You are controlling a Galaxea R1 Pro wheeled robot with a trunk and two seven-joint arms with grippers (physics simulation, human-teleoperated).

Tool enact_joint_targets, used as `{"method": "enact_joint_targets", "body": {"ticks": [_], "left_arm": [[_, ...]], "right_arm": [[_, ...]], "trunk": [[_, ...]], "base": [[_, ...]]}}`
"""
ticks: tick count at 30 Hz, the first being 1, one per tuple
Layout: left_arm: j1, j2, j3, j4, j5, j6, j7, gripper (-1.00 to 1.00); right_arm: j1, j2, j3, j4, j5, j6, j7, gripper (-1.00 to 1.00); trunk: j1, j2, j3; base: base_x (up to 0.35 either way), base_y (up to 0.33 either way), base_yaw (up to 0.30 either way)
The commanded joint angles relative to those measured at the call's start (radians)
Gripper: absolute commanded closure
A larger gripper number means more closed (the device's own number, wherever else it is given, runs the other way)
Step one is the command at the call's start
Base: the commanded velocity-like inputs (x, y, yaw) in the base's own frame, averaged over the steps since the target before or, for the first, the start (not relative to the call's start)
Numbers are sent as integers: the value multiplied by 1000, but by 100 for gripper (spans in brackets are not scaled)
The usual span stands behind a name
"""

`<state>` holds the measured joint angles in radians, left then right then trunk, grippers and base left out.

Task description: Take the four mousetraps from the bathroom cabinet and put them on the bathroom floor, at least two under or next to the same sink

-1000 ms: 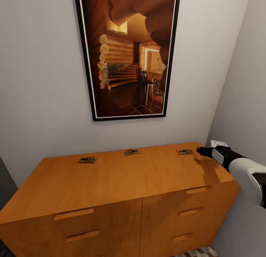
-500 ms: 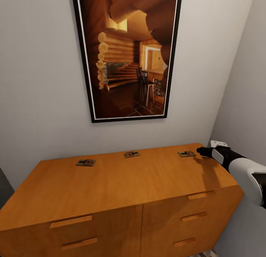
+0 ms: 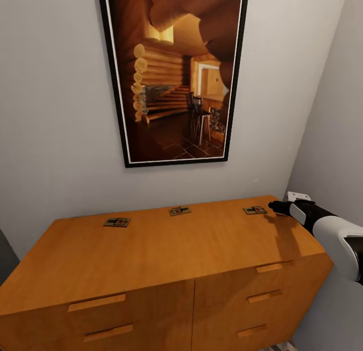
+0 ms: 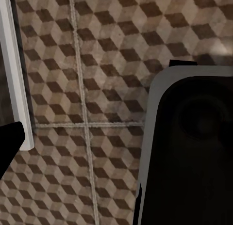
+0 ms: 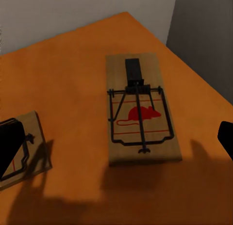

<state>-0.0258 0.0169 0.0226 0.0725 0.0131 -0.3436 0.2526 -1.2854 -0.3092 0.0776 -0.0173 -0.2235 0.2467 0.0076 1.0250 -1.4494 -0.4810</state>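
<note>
Four mousetraps lie along the back of the orange-brown cabinet (image 3: pixel 166 250): a left mousetrap (image 3: pixel 117 222), a middle mousetrap, a right mousetrap and a fourth hidden behind my right gripper in the head view. My right gripper (image 3: pixel 275 206) hovers just right of the right one, low over the cabinet top and not touching it. In the right wrist view it is open (image 5: pixel 118 141), with the fourth mousetrap (image 5: pixel 140 111) between the spread fingertips (image 5: pixel 225 135). Another mousetrap (image 5: pixel 26 147) shows partly behind the other finger. My left gripper (image 4: pixel 116 137) hangs open over the cube-patterned bathroom floor (image 4: pixel 97 65).
A tall framed picture (image 3: pixel 174 73) hangs on the wall above the cabinet. A side wall (image 3: pixel 327 139) closes in on the right, close to my right arm. A white strip (image 4: pixel 14 79) and my dark base (image 4: pixel 194 137) show over the floor.
The head camera shifted slightly between one second and half a second ago; the view has held still since. The traps and my right gripper have not moved.
</note>
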Motion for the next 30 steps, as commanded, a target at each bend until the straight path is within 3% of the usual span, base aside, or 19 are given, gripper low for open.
{"method": "enact_joint_targets", "body": {"ticks": [1, 30], "left_arm": [[-2, 0, 2, 4, 1, -8, 1, -100], [-2, 0, 2, 4, 1, -8, 0, -100]], "right_arm": [[0, -1, 8, -2, -9, 5, 1, -100], [1, -7, 8, -3, -7, 5, 1, -100]], "trunk": [[0, -1, -1], [0, -1, -1]], "base": [[0, 0, 0], [0, 0, 0]]}}
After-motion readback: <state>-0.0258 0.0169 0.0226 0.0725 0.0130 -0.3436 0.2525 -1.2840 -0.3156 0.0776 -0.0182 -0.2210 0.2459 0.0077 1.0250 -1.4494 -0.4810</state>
